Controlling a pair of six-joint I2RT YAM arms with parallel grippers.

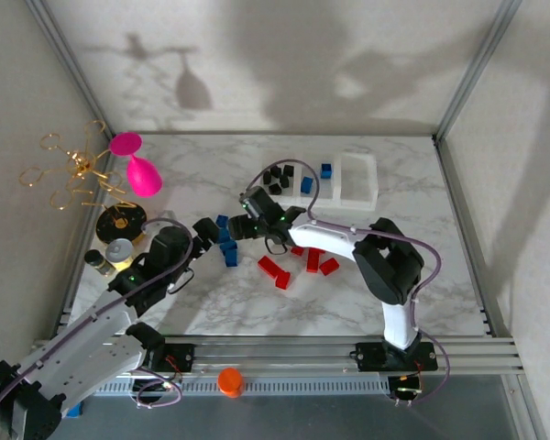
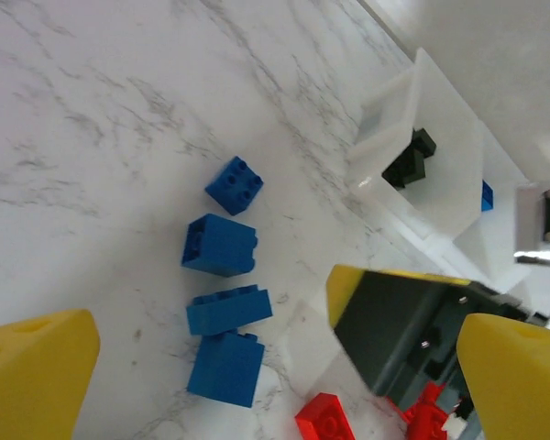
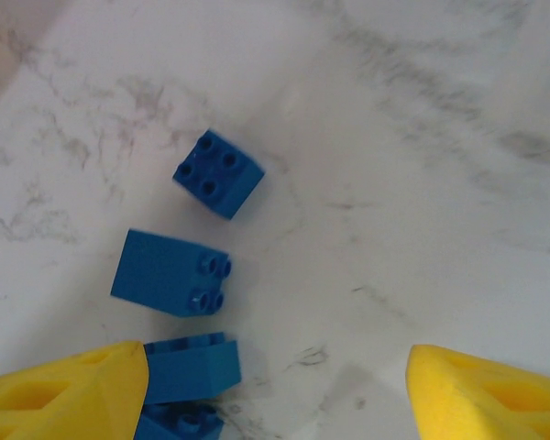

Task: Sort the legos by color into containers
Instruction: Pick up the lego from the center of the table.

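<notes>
Several blue legos (image 1: 227, 246) lie in a row on the marble, also seen as blue legos (image 2: 220, 245) and blue legos (image 3: 170, 273). Red legos (image 1: 310, 260) are scattered to their right. The clear tray (image 1: 359, 194) holds black legos (image 1: 280, 176) in its left compartment and blue ones (image 1: 307, 184) in the middle. My right gripper (image 3: 275, 394) hangs open over bare marble, its left finger (image 3: 64, 394) beside a blue brick (image 3: 191, 368). My left gripper (image 2: 275, 385) is open too, just left of the blue row, with nothing between its fingers.
A pink goblet (image 1: 137, 170) and a gold wire ornament (image 1: 73, 170) stand at the far left, with a black-and-gold disc (image 1: 121, 220) and small jars (image 1: 119, 249) below them. An orange knob (image 1: 229, 380) sits on the near rail. The two grippers are close together.
</notes>
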